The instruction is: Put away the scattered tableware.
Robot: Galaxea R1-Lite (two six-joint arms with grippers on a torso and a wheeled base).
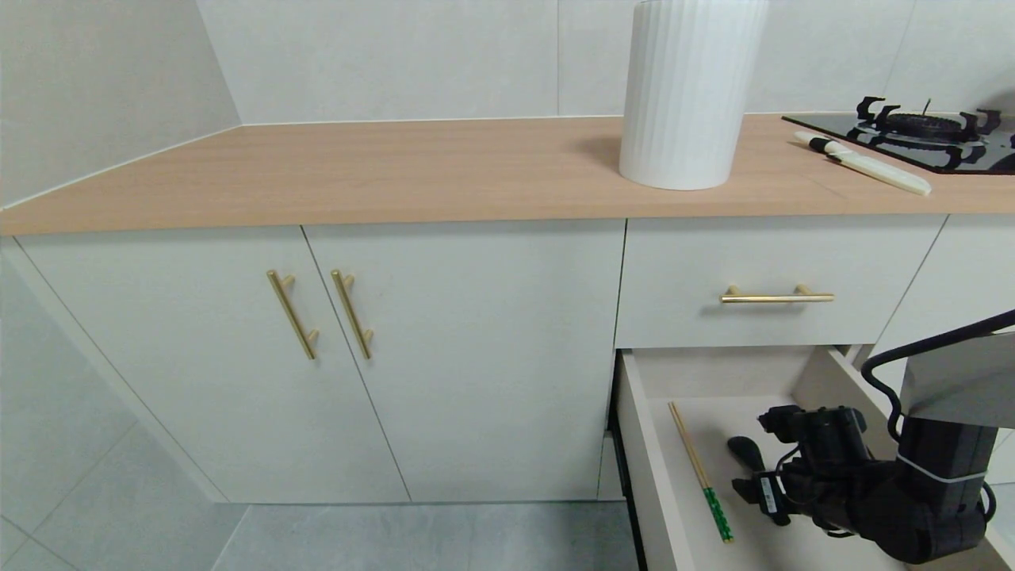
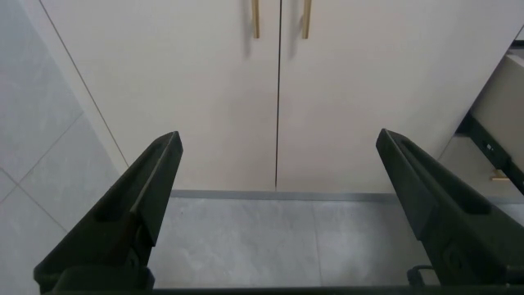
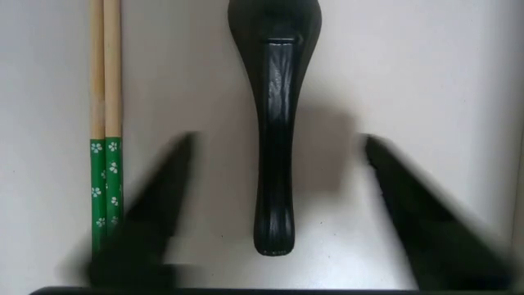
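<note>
Right gripper (image 3: 278, 156): released, fingers spread either side of the black spoon (image 3: 274, 123), not touching it.
Spoon: flat on the floor of the open drawer (image 1: 634, 444).
Chopsticks (image 3: 105, 123): a green-tipped pair, lying near the spoon in the same drawer.
Left gripper (image 2: 277, 143): fingers wide apart, holding nothing, facing the cabinet doors (image 2: 368, 98).
Countertop: white knife (image 1: 864, 162), ribbed white canister (image 1: 688, 95).
</note>
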